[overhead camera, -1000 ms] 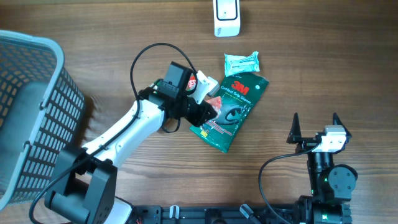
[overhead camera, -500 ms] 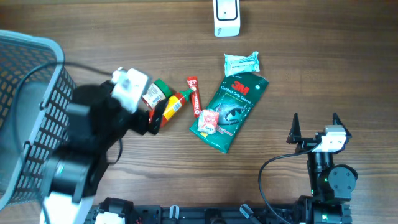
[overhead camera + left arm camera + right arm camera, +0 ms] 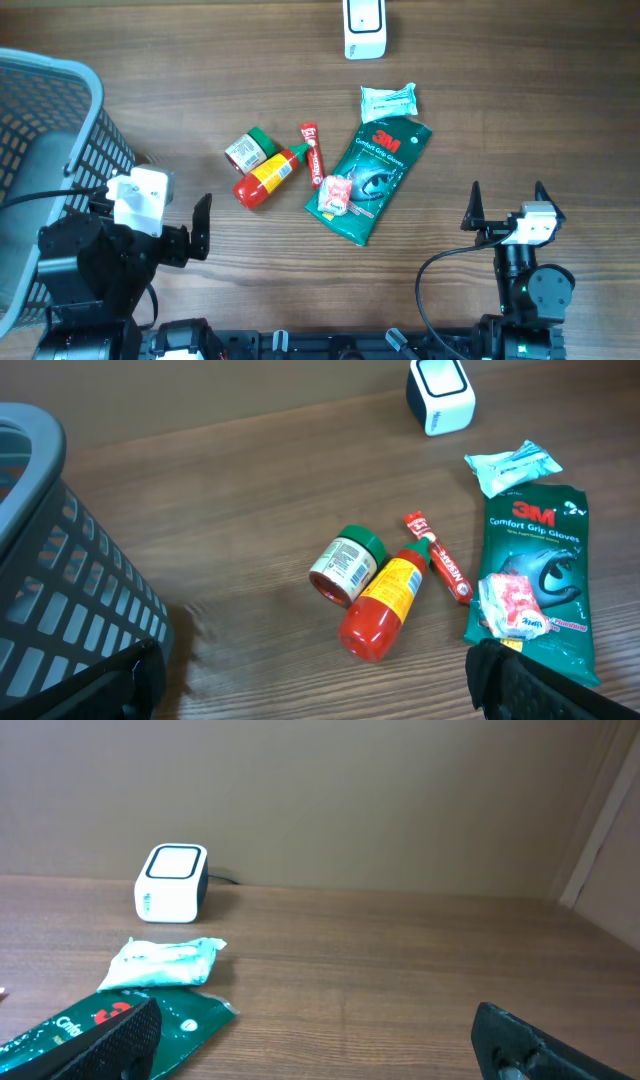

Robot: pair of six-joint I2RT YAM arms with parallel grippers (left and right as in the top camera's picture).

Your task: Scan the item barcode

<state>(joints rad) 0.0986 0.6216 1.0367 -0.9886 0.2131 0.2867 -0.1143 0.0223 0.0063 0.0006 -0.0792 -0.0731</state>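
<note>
Our left gripper (image 3: 315,665) and right gripper (image 3: 507,200) sit with fingers spread wide.
Grey-blue plastic mesh basket (image 3: 100,170): we cannot tell its contents.

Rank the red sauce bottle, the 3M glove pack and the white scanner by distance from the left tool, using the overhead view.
1. Red sauce bottle, just up and right of the left tool.
2. 3M glove pack, farther right.
3. White scanner, at the far edge.

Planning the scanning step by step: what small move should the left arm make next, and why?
Probably keep the left gripper still while the right arm reaches for the small pink-and-white packet: it is open and empty, and nothing is held at the scanner.
</note>
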